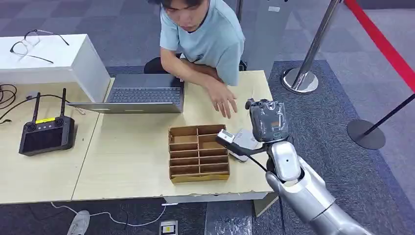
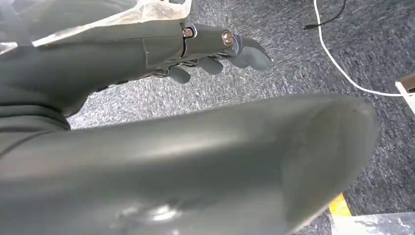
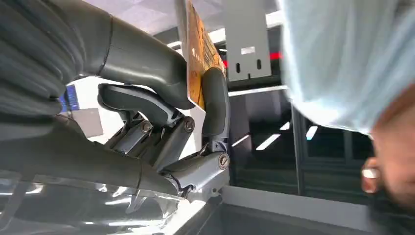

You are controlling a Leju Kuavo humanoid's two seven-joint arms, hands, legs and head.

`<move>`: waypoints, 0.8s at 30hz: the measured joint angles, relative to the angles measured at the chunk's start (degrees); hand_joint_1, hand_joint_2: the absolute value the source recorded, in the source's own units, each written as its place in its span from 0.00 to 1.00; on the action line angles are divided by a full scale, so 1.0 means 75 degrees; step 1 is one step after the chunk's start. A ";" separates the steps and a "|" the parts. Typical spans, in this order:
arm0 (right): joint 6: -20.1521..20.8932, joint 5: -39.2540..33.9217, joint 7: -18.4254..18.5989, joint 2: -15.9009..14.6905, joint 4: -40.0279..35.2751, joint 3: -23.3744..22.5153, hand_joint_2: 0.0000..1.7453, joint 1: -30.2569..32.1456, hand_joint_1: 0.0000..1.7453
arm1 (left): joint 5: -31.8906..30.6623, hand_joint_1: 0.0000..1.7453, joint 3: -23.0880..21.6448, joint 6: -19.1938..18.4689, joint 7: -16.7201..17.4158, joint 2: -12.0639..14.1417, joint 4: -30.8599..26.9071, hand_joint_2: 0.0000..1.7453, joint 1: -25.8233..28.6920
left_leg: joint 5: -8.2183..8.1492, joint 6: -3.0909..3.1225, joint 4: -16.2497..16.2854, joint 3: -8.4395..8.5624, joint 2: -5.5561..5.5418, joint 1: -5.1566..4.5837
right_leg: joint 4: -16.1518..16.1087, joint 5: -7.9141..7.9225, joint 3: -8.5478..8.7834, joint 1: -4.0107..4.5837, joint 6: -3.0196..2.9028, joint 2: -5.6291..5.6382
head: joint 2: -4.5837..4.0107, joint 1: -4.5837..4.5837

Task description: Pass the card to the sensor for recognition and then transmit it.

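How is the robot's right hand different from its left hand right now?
The right hand is raised over the table and pinches an orange card between thumb and a finger. The left hand hangs over the grey carpet with nothing in it, its fingers open. Both are dark grey.

From the head view, the right robot hand (image 1: 266, 120) hides its fingers and part of the grey sensor (image 1: 243, 142) on the bench (image 1: 132, 161). In the right wrist view the orange card (image 3: 198, 54) is cut by the frame edge, its print too blurred to read. The person's head (image 1: 182, 6) is cropped.
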 joint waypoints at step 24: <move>0.0009 -0.0123 -0.0219 0.0703 0.1370 0.0912 1.00 -0.0815 1.00 | -0.0227 0.00 -0.0026 -0.0058 0.0122 -0.0044 0.0000 0.00 -0.0156 | 0.0000 -0.0001 0.0000 -0.0009 -0.0001 0.0001 | 0.0002 -0.0001 -0.0010 0.0000 0.0000 0.0000 | 0.0000 -0.0003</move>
